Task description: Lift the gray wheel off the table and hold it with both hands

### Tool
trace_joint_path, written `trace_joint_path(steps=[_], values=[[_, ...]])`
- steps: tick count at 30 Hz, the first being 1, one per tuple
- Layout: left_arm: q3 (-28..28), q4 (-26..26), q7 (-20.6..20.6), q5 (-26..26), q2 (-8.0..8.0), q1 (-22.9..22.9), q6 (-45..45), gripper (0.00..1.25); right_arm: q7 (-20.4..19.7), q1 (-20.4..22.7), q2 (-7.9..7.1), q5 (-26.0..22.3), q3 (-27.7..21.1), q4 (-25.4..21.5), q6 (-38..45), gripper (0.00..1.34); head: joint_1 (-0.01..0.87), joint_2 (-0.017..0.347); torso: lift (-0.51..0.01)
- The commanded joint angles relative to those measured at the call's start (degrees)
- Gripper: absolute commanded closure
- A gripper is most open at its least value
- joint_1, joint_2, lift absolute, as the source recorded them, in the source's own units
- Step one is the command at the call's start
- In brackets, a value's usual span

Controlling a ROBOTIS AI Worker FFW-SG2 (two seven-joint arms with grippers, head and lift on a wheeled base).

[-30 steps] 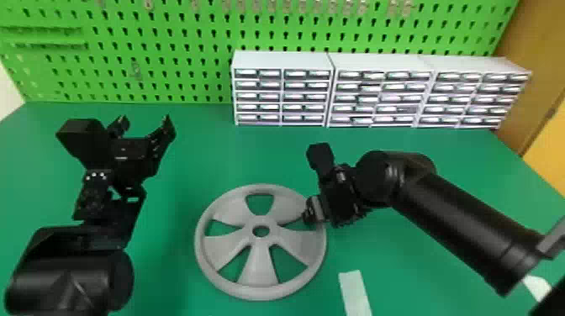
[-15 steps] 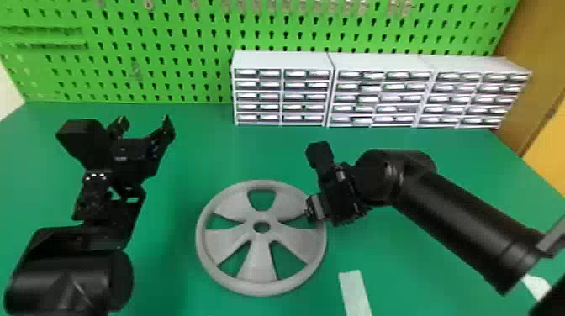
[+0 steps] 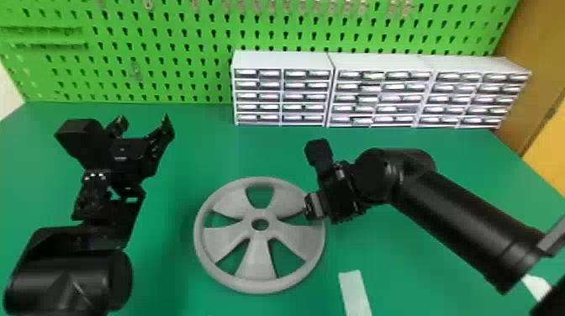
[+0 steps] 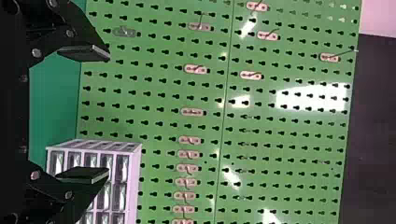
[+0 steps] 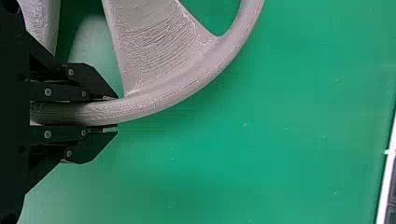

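Right tool (image 5: 116, 113) clenches one edge of the wheel (image 3: 257, 260), left tool (image 4: 108, 114) sits spread, empty and well apart from it, so raising it off the counter (image 3: 420, 273) one-sided could twist it loose.

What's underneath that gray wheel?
The green tabletop shows through the openings in the gray wheel. What lies directly under its spokes and rim is covered, so I can't tell.
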Motion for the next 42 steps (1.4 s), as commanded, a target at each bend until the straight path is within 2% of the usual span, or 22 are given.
trace_joint_path(steps=[1,8,10,14,18,21,27,33,37,42], values=[[0.02,0.0,0.0,0.01,0.02,0.03,0.0,0.39,0.17,0.44,0.09,1.84,-0.88,-0.87,-0.85,1.17,0.711,0.015,-0.098],[0.29,0.0,0.0,0.09,0.02,0.29,0.0,0.39,0.44,2.55,0.62,7.03,-4.93,-3.42,-3.93,1.17,0.711,0.015,-0.098],[0.29,-0.09,0.0,0.27,0.02,0.38,0.0,0.39,1.67,3.69,0.97,10.63,-6.6,-4.48,-6.21,1.17,0.711,0.015,-0.098],[0.29,-0.09,0.0,0.53,0.11,0.47,0.0,0.39,2.63,5.01,1.67,14.06,-9.06,-5.62,-8.67,1.17,0.711,0.015,-0.098],[0.29,-0.18,0.0,0.71,0.28,0.55,0.0,0.39,4.48,6.94,2.2,19.42,-11.17,-7.29,-13.59,1.17,0.711,0.015,-0.098],[0.29,-0.27,0.0,0.71,0.37,0.64,0.0,0.39,4.92,9.76,3.25,23.9,-15.3,-9.14,-17.64,1.17,0.711,0.015,-0.098],[0.29,-0.44,0.0,0.88,0.46,0.82,0.0,0.39,6.85,11.52,4.48,27.42,-18.37,-9.93,-21.86,1.17,0.711,0.015,-0.098],[0.11,-0.88,0.0,1.32,0.46,0.91,0.0,0.39,7.91,14.5,5.98,33.48,-21.01,-9.93,-30.64,1.18,0.711,0.015,-0.098],[-0.94,-3.17,0.0,1.94,0.46,1.7,0.0,0.39,7.91,16.35,7.38,36.82,-23.56,-10.01,-34.95,1.19,0.711,0.015,-0.098],[-3.58,-4.84,1.32,2.47,0.46,2.4,0.0,0.39,7.91,17.67,7.82,40.16,-25.05,-9.93,-40.66,1.19,0.711,0.015,-0.098]])
